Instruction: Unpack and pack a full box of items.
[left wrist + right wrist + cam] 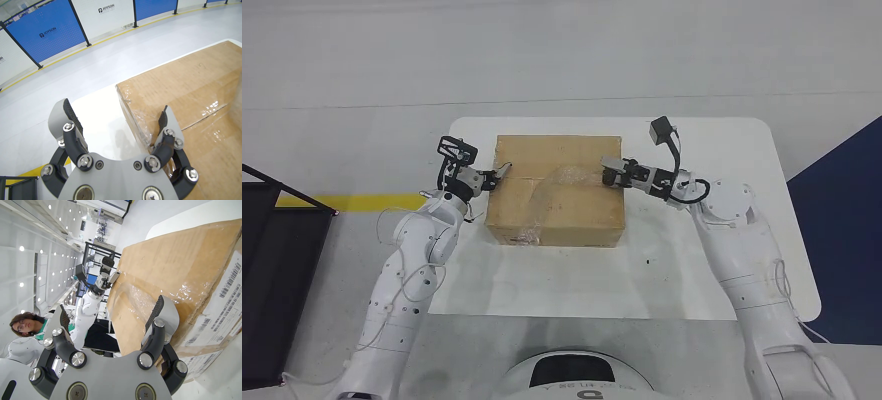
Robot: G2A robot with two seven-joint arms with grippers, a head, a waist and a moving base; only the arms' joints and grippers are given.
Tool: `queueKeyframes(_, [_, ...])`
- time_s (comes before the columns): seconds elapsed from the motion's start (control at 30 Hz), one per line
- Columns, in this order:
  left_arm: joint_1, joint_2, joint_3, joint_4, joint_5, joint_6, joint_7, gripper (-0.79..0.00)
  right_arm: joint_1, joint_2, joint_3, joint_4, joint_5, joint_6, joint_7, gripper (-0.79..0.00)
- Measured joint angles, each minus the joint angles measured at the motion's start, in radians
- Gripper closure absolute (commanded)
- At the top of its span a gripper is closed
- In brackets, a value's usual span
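Note:
A closed brown cardboard box (pixel 558 190) sits on the white table (pixel 712 270), its clear, wrinkled tape peeled loose from the middle seam (pixel 208 115) and curving across the top toward the front. My left gripper (pixel 500 172) is open at the box's left end, one fingertip (pixel 164 117) resting on the taped top corner and the other out over the table. My right gripper (pixel 610 172) is open at the box's right end, one finger (pixel 157 311) lying on the taped top (pixel 151 294) and the other off the box. White labels (pixel 225 313) cover that end face.
A black frame (pixel 272 250) stands on the floor left of the table. A yellow floor line (pixel 352 202) runs behind it. Bare table surface (pixel 572 285) lies in front of the box and to its right.

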Motion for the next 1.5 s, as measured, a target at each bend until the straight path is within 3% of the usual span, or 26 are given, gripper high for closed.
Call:
queueKeyframes(0.37, [0.019, 0.002, -0.015, -0.012, -0.056, -0.014, -0.009, -0.785, 0.037, -0.009, -0.08, 0.018, 0.01, 0.162, -0.04, -0.785])
queueKeyframes(0.67, [0.048, 0.013, -0.102, -0.03, -0.171, -0.044, -0.026, -0.785, 0.091, -0.019, -0.163, 0.033, -0.008, 0.181, -0.051, -0.785])
queueKeyframes(0.9, [0.066, 0.026, -0.171, 0.003, -0.135, -0.015, -0.021, -0.785, 0.105, -0.022, -0.189, 0.027, 0.003, 0.161, -0.06, -0.785])
queueKeyframes(1.17, [0.029, 0.025, -0.127, 0.083, -0.096, -0.021, -0.041, -0.785, 0.141, -0.028, -0.221, 0.065, 0.009, 0.207, -0.078, -0.785])
queueKeyframes(1.5, [0.012, 0.016, -0.039, 0.07, -0.061, -0.025, -0.029, -0.785, 0.198, -0.048, -0.31, 0.095, 0.002, 0.232, -0.09, -0.785])
